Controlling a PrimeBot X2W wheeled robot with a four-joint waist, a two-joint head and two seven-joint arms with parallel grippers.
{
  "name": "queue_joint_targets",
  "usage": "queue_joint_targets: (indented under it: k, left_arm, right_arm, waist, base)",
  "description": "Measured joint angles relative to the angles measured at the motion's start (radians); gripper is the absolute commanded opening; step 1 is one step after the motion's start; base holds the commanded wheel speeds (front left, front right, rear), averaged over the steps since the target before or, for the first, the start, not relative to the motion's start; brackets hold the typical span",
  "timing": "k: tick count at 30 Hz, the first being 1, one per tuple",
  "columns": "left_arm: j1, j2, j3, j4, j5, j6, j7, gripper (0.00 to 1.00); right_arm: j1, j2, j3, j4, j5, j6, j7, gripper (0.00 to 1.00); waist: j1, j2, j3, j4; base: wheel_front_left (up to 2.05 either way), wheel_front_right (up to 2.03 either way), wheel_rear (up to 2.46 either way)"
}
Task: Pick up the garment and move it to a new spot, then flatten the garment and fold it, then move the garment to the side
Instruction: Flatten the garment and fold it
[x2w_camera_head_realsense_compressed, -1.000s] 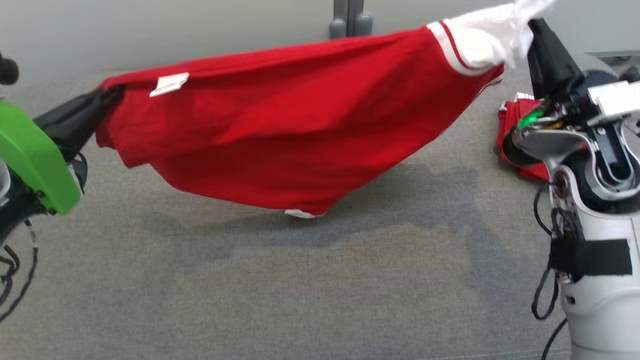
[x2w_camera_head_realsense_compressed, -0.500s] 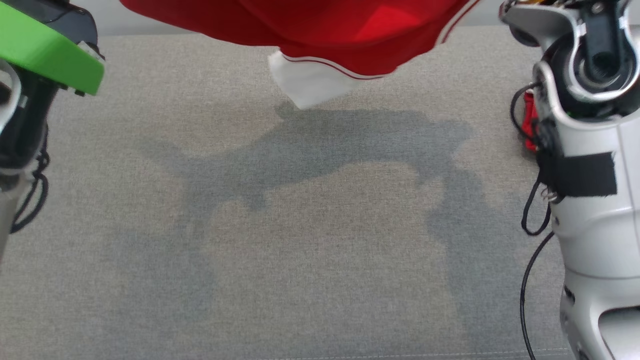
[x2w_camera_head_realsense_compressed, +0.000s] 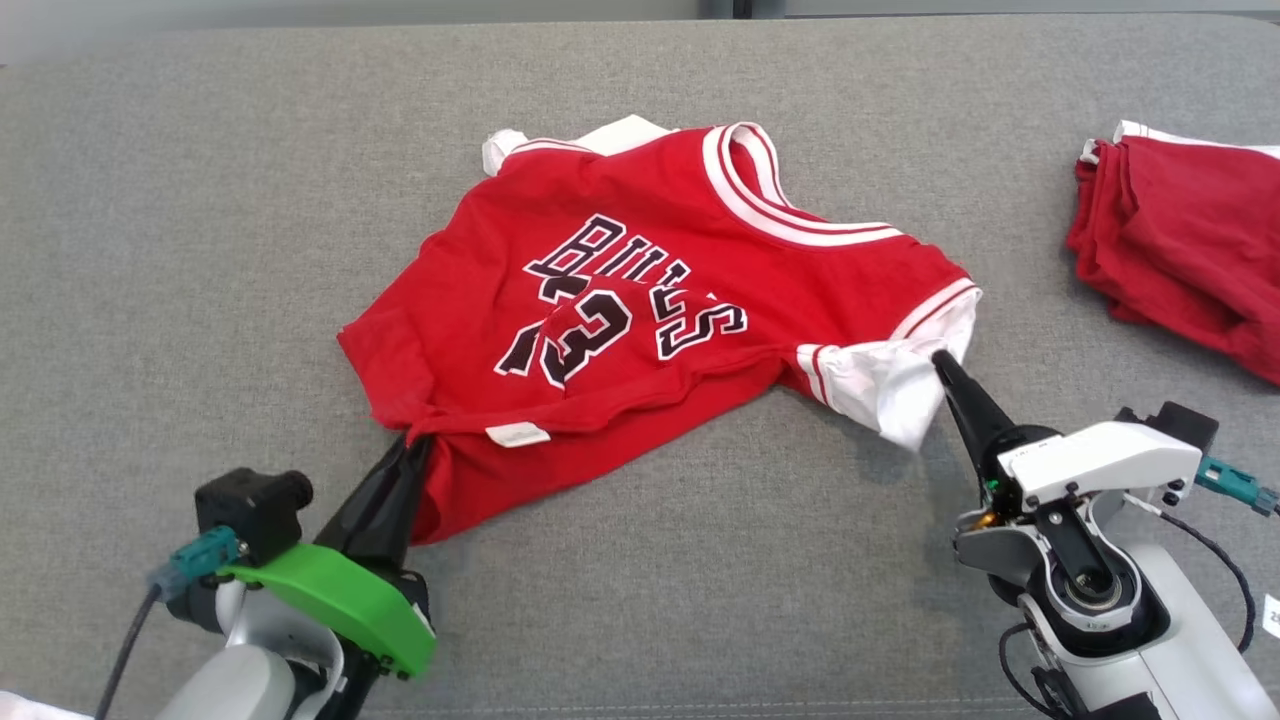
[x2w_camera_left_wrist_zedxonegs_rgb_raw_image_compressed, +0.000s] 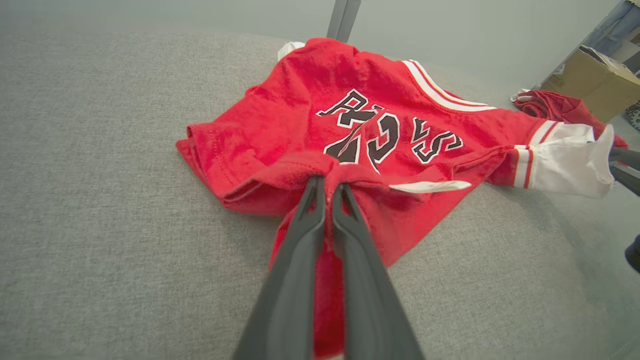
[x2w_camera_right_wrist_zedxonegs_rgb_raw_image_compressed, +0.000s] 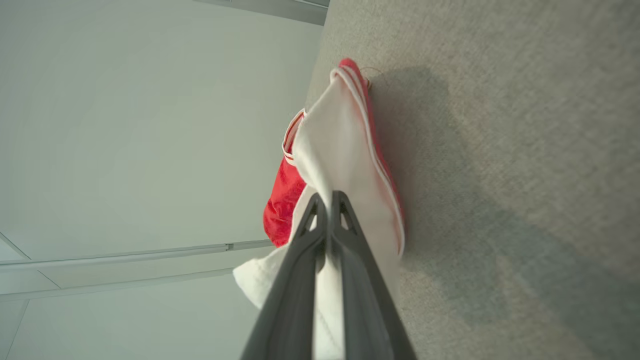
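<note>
Garment: your red jersey (x2w_camera_head_realsense_compressed: 640, 300) lies rumpled, lettering up, in the middle of the grey bench (x2w_camera_head_realsense_compressed: 200, 250).
Left fingers: your left fingers (x2w_camera_head_realsense_compressed: 392, 490) are pressed together on the red bottom hem, at the corner nearest you.
Right fingers: your right fingers (x2w_camera_head_realsense_compressed: 965, 400) are clamped on the white sleeve and hold it a little off the bench.
Far right: a pile of red clothes (x2w_camera_head_realsense_compressed: 1190, 240) lies well apart from the jersey.
</note>
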Motion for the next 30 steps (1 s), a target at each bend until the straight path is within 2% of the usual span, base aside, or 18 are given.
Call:
queue_joint_targets:
  k: [5, 8, 9, 11, 12, 13, 14, 15, 16, 17, 25, 30]
  left_arm:
    - [0.011, -0.037, -0.043, 0.018, 0.023, 0.0, -0.057, 0.0]
    - [0.01, -0.037, -0.06, 0.029, 0.043, 0.0, -0.078, 0.0]
    - [0.01, -0.04, -0.066, 0.032, 0.049, 0.0, -0.085, 0.0]
    - [0.01, -0.049, -0.071, 0.042, 0.058, 0.0, -0.094, 0.18]
    - [0.01, -0.053, -0.072, 0.05, 0.06, 0.0, -0.096, 0.22]
    - [0.01, -0.055, -0.074, 0.058, 0.062, 0.0, -0.099, 0.3]
    - [0.01, -0.056, -0.077, 0.063, 0.066, 0.0, -0.099, 0.46]
    - [0.01, -0.057, -0.078, 0.067, 0.067, 0.0, -0.1, 0.58]
    - [0.01, -0.06, -0.079, 0.073, 0.067, 0.0, -0.1, 0.98]
    - [0.01, -0.064, -0.082, 0.081, 0.067, 0.0, -0.1, 1.0]
    - [0.02, -0.092, -0.097, 0.1, 0.079, 0.0, -0.117, 1.0]
    - [0.059, -0.113, -0.099, 0.114, 0.091, 0.0, -0.119, 1.0]
  right_arm:
    - [0.031, -0.038, -0.012, 0.008, -0.008, 0.013, 0.0, 0.01]
    - [0.033, -0.06, -0.011, 0.01, -0.02, 0.019, 0.0, 0.15]
    - [0.035, -0.071, -0.007, 0.012, -0.03, 0.022, 0.0, 0.27]
    - [0.042, -0.09, -0.003, 0.018, -0.045, 0.023, 0.001, 0.33]
    - [0.049, -0.098, 0.0, 0.022, -0.053, 0.028, 0.001, 0.35]
    - [0.055, -0.108, 0.005, 0.027, -0.067, 0.029, 0.003, 0.43]
    - [0.06, -0.116, 0.006, 0.031, -0.079, 0.029, 0.003, 0.55]
    - [0.065, -0.121, 0.006, 0.035, -0.085, 0.029, 0.002, 0.69]
    - [0.07, -0.129, 0.008, 0.036, -0.089, 0.031, 0.002, 0.96]
    - [0.074, -0.138, 0.011, 0.038, -0.098, 0.033, 0.002, 1.0]
    - [0.125, -0.19, 0.01, 0.014, -0.147, 0.05, -0.008, 1.0]
    - [0.15, -0.262, 0.039, -0.047, -0.228, 0.073, -0.015, 1.0]
  waist:
    - [0.0, 0.0, 0.014, 0.006]
    - [0.0, 0.0, 0.018, 0.014]
    - [0.0, 0.0, 0.02, 0.018]
    - [0.0, 0.0, 0.022, 0.026]
    - [0.0, 0.0, 0.023, 0.03]
    - [0.0, 0.0, 0.024, 0.033]
    - [0.0, 0.0, 0.025, 0.037]
    - [0.0, 0.0, 0.026, 0.041]
    - [0.0, 0.0, 0.026, 0.044]
    - [0.0, 0.0, 0.026, 0.048]
    - [0.0, 0.0, 0.03, 0.076]
    - [0.0, 0.0, 0.031, 0.088]
  base:
    - [0.0, 0.0, 0.0]
    - [0.0, 0.0, 0.0]
    - [0.0, 0.0, 0.0]
    - [0.0, 0.0, 0.0]
    - [0.0, 0.0, 0.0]
    - [0.0, 0.0, 0.0]
    - [0.0, 0.0, 0.0]
    - [0.0, 0.0, 0.0]
    - [0.0, 0.0, 0.0]
    - [0.0, 0.0, 0.0]
    - [0.0, 0.0, 0.0]
    - [0.0, 0.0, 0.0]
